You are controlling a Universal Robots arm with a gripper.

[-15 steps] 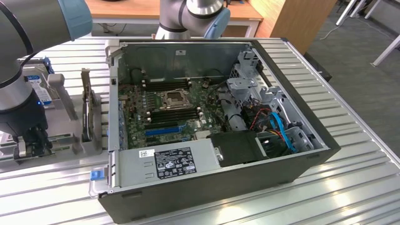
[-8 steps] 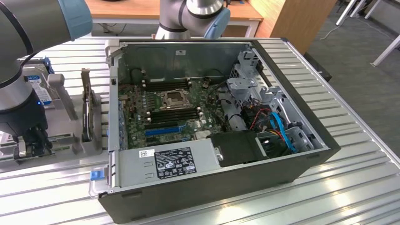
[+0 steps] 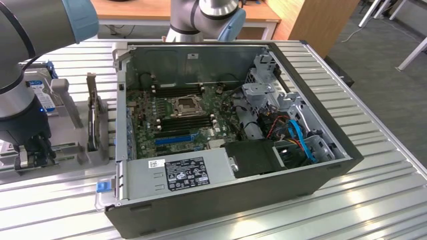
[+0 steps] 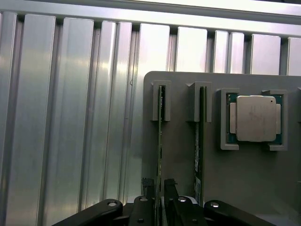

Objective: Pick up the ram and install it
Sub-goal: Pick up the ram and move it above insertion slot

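Gripper (image 4: 160,183), partly cut off, is straddling the thin green circuit-board ram (image 4: 160,134) standing edge-on in a grey slotted holder (image 4: 181,165); clamping cannot be told.

Ribbed metal table (image 3: 373,200) bearing an open computer case (image 3: 220,210) and a grey parts holder (image 4: 181,141).

Runs in long bright slats under everything, with bare metal beside the holder in the wrist view. Carries the black case near the middle, lying on its side with the open face up. Carries the flat grey holder just beside the case, at the exterior view's left. Shows a small blue piece (image 3: 102,186) at the case's near corner, possibly part of the case rather than loose on the slats.
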